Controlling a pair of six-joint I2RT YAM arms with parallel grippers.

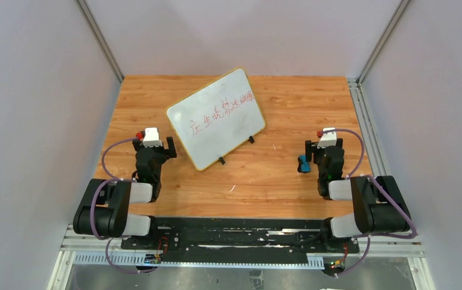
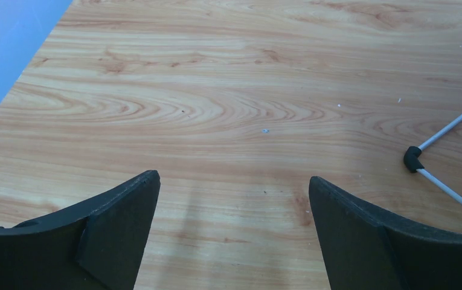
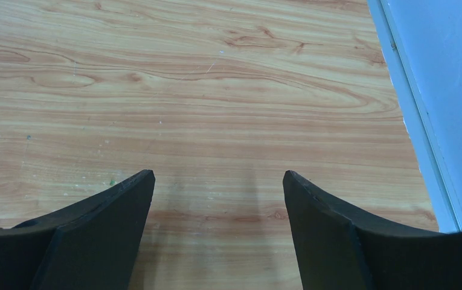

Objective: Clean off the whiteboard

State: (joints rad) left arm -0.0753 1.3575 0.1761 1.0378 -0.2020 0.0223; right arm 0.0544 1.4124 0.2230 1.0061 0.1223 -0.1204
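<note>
Mid-table, the whiteboard [image 1: 216, 118]: stood propped on two small black feet, turned askew, a little left of centre and nearer the left arm. Leaning back that way, its face looked up toward both arms.
Red writing [image 1: 219, 112]: ran in a single line across the board. I saw no wiped patch in it, so the erasing looked unstarted.
Stand foot [image 2: 412, 158]: one black foot with thin pale wire legs showed at the right edge of the left wrist view, resting on the wood.
Blue eraser [image 1: 302, 164]: lay well to the right of the board, just beside the right arm's fingers and not between them. I judged it was handiest for that arm to fetch first.
Left pincer [image 2: 234, 181]: fingers spread wide, nothing between them, low over bare wood near the board's near-left corner.
Right pincer [image 3: 219, 175]: likewise spread and empty, with only wood grain beneath.
Table [image 1: 288, 109]: wood-grained top, carrying board and eraser alike.
</note>
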